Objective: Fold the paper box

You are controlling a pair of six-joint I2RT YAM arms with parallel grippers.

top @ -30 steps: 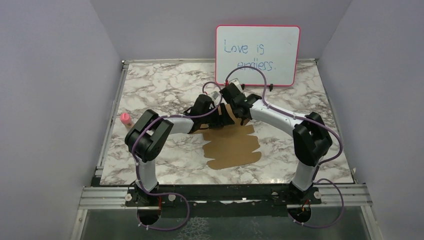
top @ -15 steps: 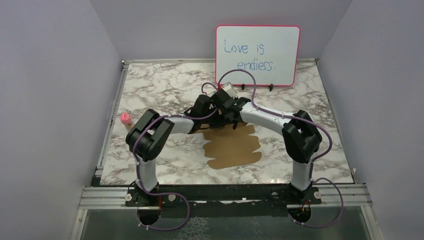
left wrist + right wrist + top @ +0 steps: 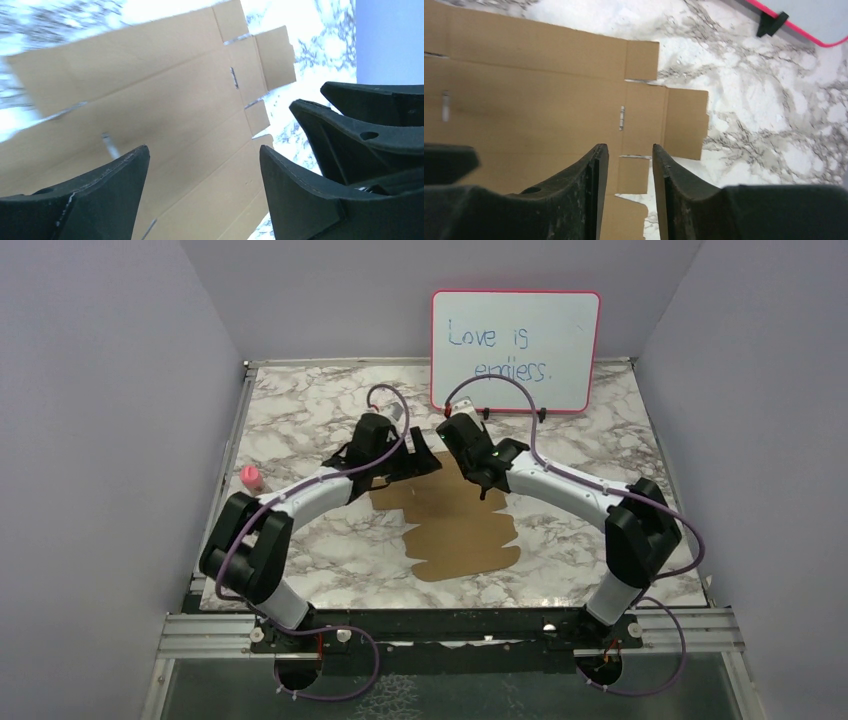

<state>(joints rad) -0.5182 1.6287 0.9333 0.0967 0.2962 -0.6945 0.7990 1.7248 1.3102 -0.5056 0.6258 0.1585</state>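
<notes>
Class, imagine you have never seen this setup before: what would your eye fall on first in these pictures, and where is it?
The brown box, a flat unfolded sheet, lies in the middle of the marble table. Both arms bend over its far end, with the left gripper and right gripper open above it. A pink-framed whiteboard with blue handwriting stands at the back.

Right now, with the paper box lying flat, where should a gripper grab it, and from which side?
Probably the end flap of the paper box. It sticks out past its neighbours, cut free on both sides, with a crease to hinge on. The sheet lies flat, so come in low over the table beyond the flap's free edge, one finger sliding under.
</notes>
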